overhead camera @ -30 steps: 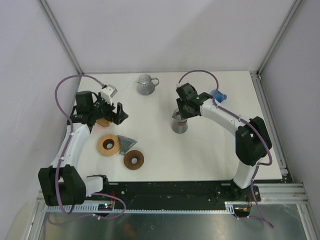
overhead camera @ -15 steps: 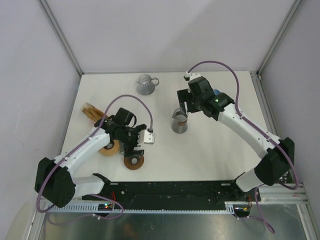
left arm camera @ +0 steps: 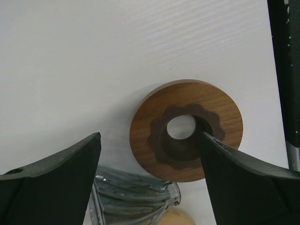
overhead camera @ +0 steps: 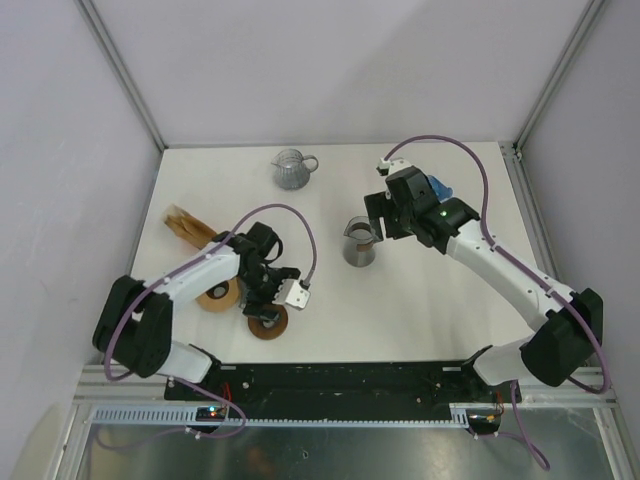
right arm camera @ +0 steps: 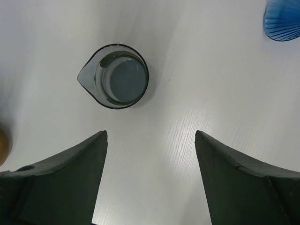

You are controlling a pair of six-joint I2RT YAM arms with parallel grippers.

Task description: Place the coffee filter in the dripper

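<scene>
While the left hand (left arm camera: 150, 135) hangs wide over the dark wooden ring (left arm camera: 186, 130), the right hand (right arm camera: 151, 133) gapes above a beaker (right arm camera: 119, 76).

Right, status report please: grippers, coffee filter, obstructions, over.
Left gripper open over dark wooden ring. Right gripper open above grey beaker. Coffee filters untouched, far left. No obstruction seen.

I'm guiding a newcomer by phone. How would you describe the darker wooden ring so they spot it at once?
On the white table, look near its front edge, left of centre, under the left gripper. Two flat wooden rings lie there: take the dark brown ring with a scalloped recess round its hole, not the pale tan ring beside it.
</scene>
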